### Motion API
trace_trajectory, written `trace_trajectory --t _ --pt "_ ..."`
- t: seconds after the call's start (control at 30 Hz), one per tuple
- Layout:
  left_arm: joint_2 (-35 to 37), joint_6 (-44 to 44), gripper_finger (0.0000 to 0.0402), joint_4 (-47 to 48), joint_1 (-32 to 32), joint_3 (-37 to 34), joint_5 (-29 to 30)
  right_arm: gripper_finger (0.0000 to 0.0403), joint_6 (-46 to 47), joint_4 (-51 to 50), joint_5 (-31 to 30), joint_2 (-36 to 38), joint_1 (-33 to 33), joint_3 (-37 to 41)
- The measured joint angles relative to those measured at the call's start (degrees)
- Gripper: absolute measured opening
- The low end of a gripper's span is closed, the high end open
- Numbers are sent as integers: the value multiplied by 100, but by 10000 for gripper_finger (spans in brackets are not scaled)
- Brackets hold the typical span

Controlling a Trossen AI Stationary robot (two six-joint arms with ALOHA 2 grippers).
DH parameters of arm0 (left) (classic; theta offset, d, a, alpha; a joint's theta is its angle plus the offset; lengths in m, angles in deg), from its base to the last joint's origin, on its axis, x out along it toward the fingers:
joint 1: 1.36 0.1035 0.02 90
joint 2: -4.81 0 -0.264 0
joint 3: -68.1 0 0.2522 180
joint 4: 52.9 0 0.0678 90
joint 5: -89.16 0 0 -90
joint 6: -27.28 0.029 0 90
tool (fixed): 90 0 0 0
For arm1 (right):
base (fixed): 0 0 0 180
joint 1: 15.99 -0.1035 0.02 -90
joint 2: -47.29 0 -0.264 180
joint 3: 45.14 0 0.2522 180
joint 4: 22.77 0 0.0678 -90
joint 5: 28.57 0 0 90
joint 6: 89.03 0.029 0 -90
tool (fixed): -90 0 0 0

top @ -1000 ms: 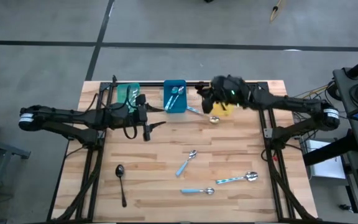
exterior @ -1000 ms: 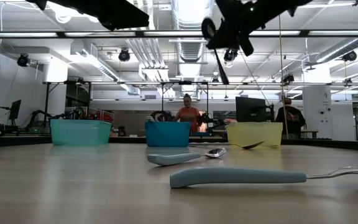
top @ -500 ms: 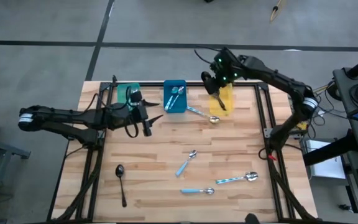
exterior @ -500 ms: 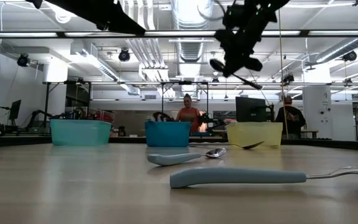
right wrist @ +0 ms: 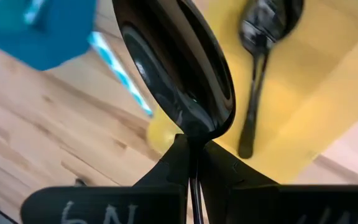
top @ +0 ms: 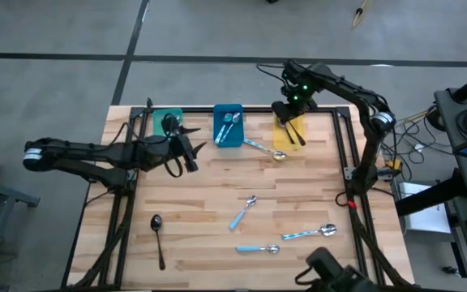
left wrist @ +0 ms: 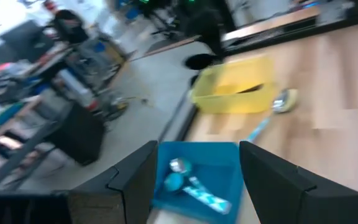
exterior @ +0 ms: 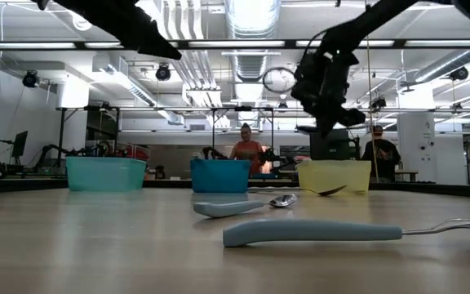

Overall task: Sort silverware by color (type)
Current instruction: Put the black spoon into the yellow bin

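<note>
Black spoon (right wrist: 179, 74) sits pinched by its handle in your right gripper (top: 289, 108), fingers clamped on it, bowl held over the yellow bin (top: 292, 131), where another black spoon (right wrist: 260, 56) already lies. Your left gripper (top: 186, 150) hangs with fingers spread and empty, just short of the blue bin (left wrist: 197, 180), which holds blue-handled spoons (left wrist: 188, 183). More spoons lie on the table (top: 209, 203) nearer you.

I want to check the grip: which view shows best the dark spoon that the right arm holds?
The right wrist view: the dark spoon fills it, pinched between shut jaws above the yellow bin. The high and low views show it only small; the left wrist view misses it.
</note>
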Motion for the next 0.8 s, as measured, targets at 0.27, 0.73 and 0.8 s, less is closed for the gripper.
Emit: trace_trajectory --t 0.27,0.73,0.8 --pt "224 58 207 26 2 -15 1154 12 316 -256 178 -519 409 0" --pt "307 47 207 275 2 -70 1346 12 739 -285 604 -1130 498 0" --pt "307 29 207 277 2 -70 1345 12 738 -284 603 -1198 508 0"
